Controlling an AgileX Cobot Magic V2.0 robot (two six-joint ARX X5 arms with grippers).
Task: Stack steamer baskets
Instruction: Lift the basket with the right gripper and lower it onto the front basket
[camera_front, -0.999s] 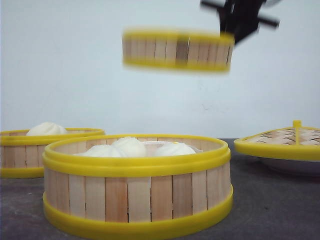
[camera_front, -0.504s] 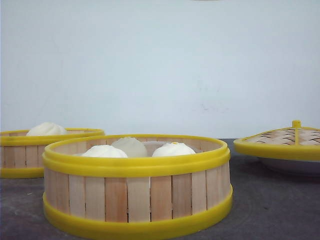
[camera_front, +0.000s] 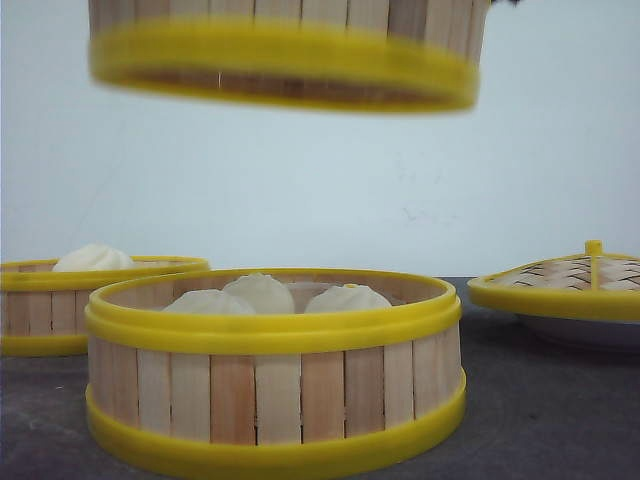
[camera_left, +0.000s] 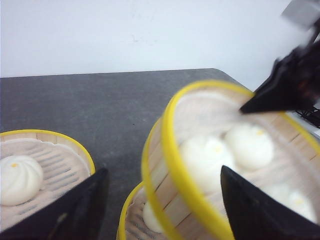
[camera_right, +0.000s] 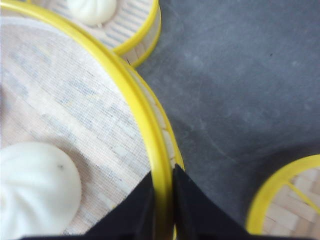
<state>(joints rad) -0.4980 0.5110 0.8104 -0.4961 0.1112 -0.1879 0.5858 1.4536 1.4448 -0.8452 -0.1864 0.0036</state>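
Right pincer (camera_right: 161, 200) pinches carried steamer basket's (camera_front: 285, 50) rim, directly above desk basket (camera_front: 275, 370); left pincer (camera_left: 162, 200) spread.

In the front view the raised steamer basket (camera_front: 285, 50) is motion-blurred and cut off by the top edge, its grip hidden. The left basket (camera_front: 60, 305) and the lid (camera_front: 570, 285) run past the side edges.

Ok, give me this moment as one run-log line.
right gripper: shut on lifted basket rim | lifted basket: airborne above front basket | left gripper: open
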